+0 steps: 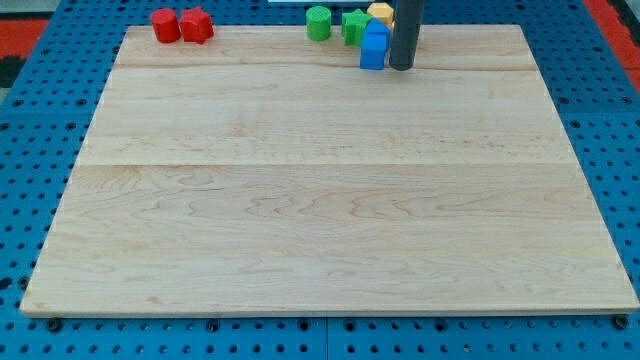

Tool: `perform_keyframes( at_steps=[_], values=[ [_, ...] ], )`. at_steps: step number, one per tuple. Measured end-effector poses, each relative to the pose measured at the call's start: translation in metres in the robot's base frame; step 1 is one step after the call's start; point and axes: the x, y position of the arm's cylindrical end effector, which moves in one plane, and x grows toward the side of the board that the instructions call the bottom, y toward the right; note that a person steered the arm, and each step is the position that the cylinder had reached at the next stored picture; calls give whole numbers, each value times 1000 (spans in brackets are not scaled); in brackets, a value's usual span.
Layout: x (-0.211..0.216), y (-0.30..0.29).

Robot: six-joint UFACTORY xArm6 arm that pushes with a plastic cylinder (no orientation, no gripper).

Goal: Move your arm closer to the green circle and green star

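Observation:
The green circle (318, 22) and the green star (354, 25) sit side by side at the view's top, a little right of centre. A blue block (374, 47) stands just right of the star, touching it, with a yellow block (380, 13) behind it. My rod comes down from the top edge and my tip (401, 67) rests on the board right beside the blue block, on its right. The tip is about 50 pixels right of the green star and farther from the green circle.
Two red blocks, a round one (165, 26) and an angular one (197, 25), sit at the board's top left. The wooden board (320, 200) lies on a blue perforated table (30, 120).

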Motion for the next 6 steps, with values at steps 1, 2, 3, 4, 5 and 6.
perform_keyframes(
  at_steps=[1,2,3,4,5,6],
  values=[
    [18,14],
    [17,23],
    [17,23],
    [25,22],
    [58,-77],
    [29,-221]
  ],
)
